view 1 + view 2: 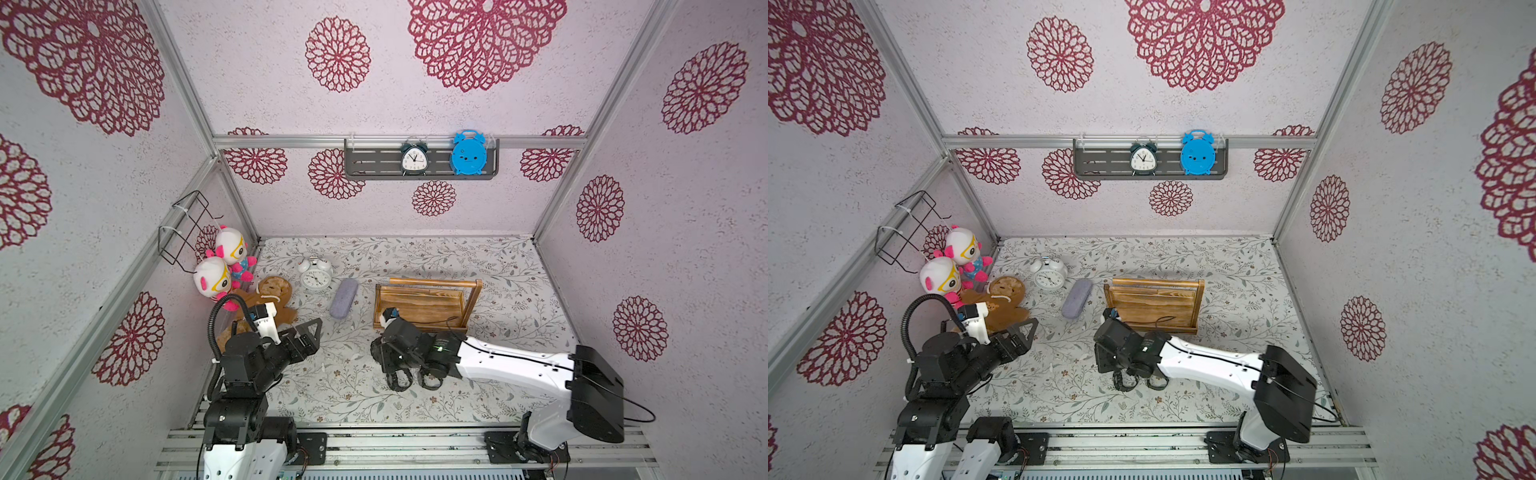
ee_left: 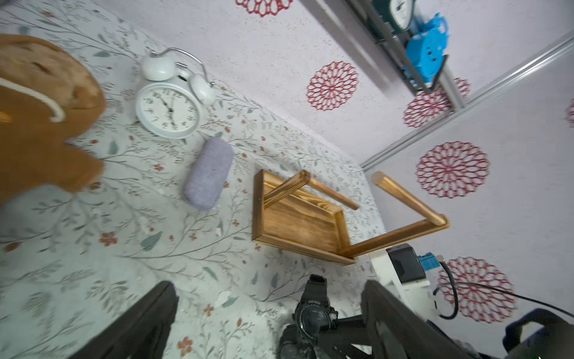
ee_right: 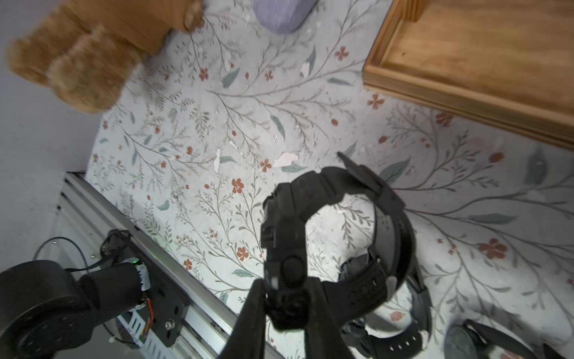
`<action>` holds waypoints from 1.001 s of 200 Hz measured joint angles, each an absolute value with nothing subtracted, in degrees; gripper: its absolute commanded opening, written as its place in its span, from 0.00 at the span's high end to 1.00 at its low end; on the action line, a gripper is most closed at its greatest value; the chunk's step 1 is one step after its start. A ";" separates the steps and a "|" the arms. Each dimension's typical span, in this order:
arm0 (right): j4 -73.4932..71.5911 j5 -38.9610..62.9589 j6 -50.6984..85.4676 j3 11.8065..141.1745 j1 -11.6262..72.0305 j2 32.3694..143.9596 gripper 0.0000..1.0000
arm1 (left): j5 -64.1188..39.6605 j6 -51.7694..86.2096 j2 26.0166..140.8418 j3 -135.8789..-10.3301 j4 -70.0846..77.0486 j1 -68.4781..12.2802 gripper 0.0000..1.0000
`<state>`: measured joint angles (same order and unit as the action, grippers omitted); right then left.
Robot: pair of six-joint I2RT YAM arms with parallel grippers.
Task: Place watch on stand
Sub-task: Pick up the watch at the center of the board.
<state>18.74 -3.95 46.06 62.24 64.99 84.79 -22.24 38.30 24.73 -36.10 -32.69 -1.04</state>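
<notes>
- right gripper (image 3: 285, 279): narrow, a finger on each side of the black watch (image 3: 289, 211) case, lower centre of the right wrist view. Reads as a grip on the watch; it's off the table (image 1: 519, 270).
- Grip is on the case, not the strap, so the buckled strap loop stands open and free, probably so it can go over a bar.
- Watch location: lower centre in both top views, under the right wrist, near the stand's front edge, not on it.
- stand (image 1: 432, 283): centre-right of a top view, tray base flat on the table, top bar bare. In the left wrist view the bar seems to have a gap, likely the entry for the loop; unsure.
- left gripper (image 2: 268, 286): jaws wide, holding nothing, lower left of the top views by the gingerbread plush (image 1: 270, 299). Looks to be on the move.
- spare black watch (image 3: 391, 343) on the table just beside the held one: snag risk.
</notes>
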 measured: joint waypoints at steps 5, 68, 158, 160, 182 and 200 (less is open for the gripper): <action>18.70 -3.53 45.87 61.41 64.29 82.81 0.82 | -23.81 39.44 24.77 -34.87 -30.61 -1.06 0.03; 17.37 4.29 40.75 57.78 56.16 61.80 0.87 | -41.10 50.17 30.13 -27.33 -1.89 -2.09 0.01; 9.21 21.28 35.55 58.37 51.18 58.17 0.88 | -52.34 61.41 47.83 -29.71 32.56 -16.29 0.15; 8.97 21.52 35.55 58.37 51.18 58.17 0.88 | -52.42 61.45 48.03 -29.91 32.95 -16.60 0.15; 7.09 23.38 35.55 58.39 51.09 58.39 0.88 | -52.86 62.43 48.97 -31.33 36.49 -19.07 0.20; 6.26 24.32 35.55 58.46 51.00 58.63 0.88 | -52.90 62.78 48.99 -31.86 38.17 -20.62 0.22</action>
<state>6.26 24.32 35.55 58.46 51.00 58.63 -52.90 62.78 48.99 -31.86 38.17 -20.62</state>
